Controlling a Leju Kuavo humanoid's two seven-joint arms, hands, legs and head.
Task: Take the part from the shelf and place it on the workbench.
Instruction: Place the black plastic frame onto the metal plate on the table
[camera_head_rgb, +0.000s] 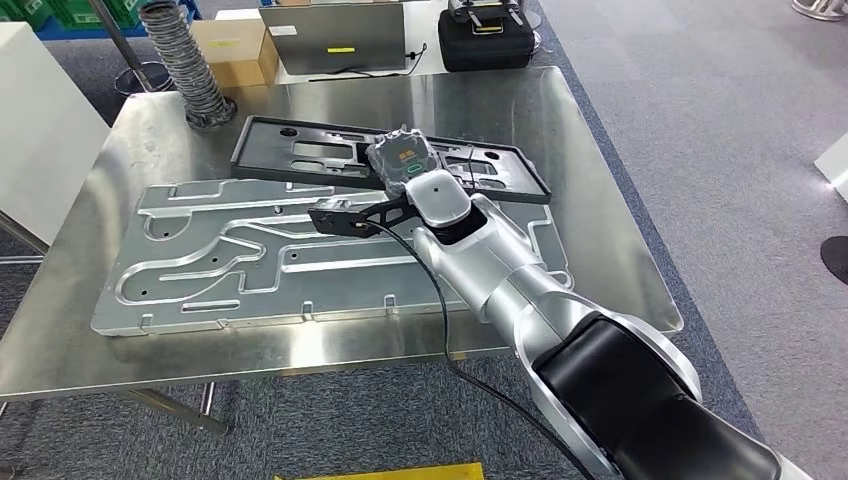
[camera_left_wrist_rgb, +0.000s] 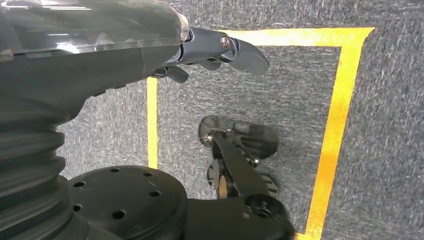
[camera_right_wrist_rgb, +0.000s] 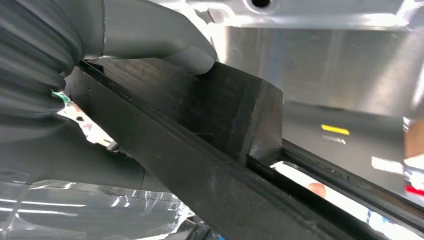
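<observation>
The part, a flat black frame with cut-outs (camera_head_rgb: 300, 152), is held up above the steel workbench (camera_head_rgb: 600, 210) toward its far side, its near edge overlapping a large silver machined plate (camera_head_rgb: 220, 262). My right hand (camera_head_rgb: 404, 160) reaches over the plate and grips the frame's middle. In the right wrist view the grey thumb (camera_right_wrist_rgb: 165, 45) presses on the black frame (camera_right_wrist_rgb: 220, 135), with fingers below it. My left hand (camera_left_wrist_rgb: 215, 50) hangs beside my body above the carpet, its fingers apart and holding nothing.
A coiled grey hose (camera_head_rgb: 185, 62), a cardboard box (camera_head_rgb: 238, 47), a grey laptop (camera_head_rgb: 338, 38) and a black case (camera_head_rgb: 486, 40) stand along the bench's far edge. A white cabinet (camera_head_rgb: 40, 135) is at the left. Yellow tape (camera_left_wrist_rgb: 336, 120) marks the floor.
</observation>
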